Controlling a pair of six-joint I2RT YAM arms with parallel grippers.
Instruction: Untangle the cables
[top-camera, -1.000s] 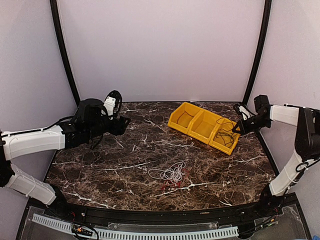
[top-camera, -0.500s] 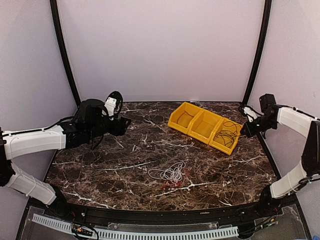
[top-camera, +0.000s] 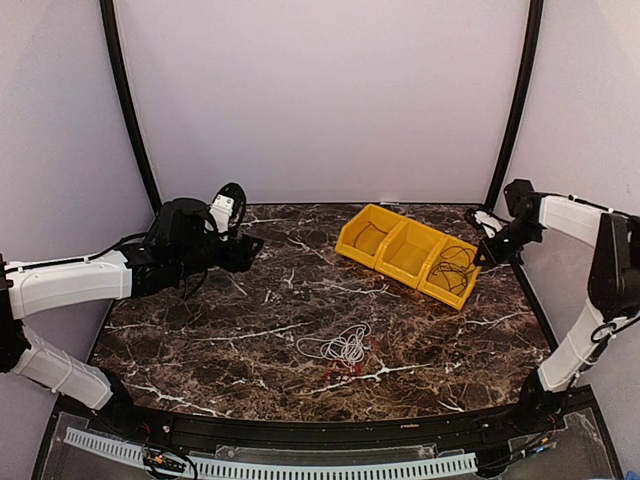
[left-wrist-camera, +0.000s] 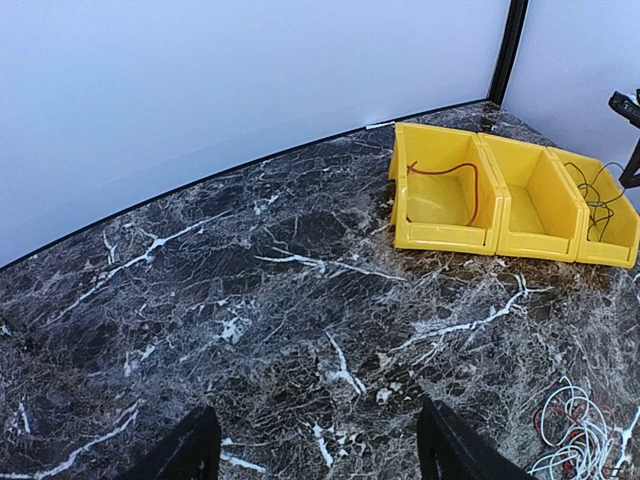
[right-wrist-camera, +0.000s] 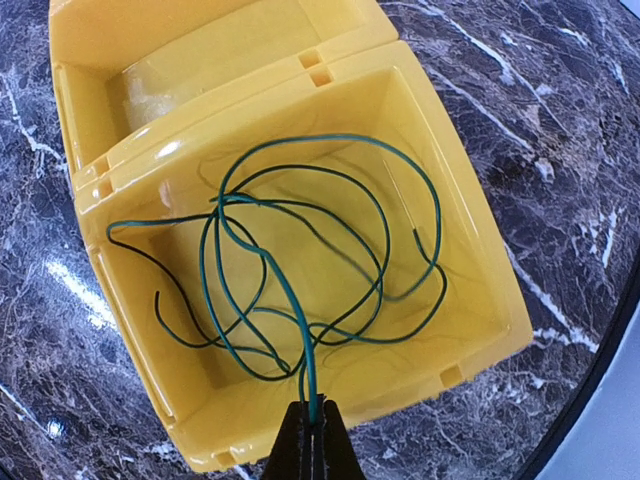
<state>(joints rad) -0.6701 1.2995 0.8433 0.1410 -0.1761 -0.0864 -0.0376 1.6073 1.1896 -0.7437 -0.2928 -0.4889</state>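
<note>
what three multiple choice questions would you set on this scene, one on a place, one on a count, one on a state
1. Which bin holds a red wire?
A) the leftmost yellow bin
B) the middle one
C) the rightmost one

2. How many yellow bins stand in the row?
A) two
B) three
C) five

3. The right gripper is:
A) wide open above the table
B) shut on the dark green wire
C) clamped on a bin's rim

Answers:
1 A, the left wrist view shows the red wire curving inside that bin.
2 B, three bins sit side by side.
3 B, the right wrist view shows the fingers closed with the wire's end between them.
</note>
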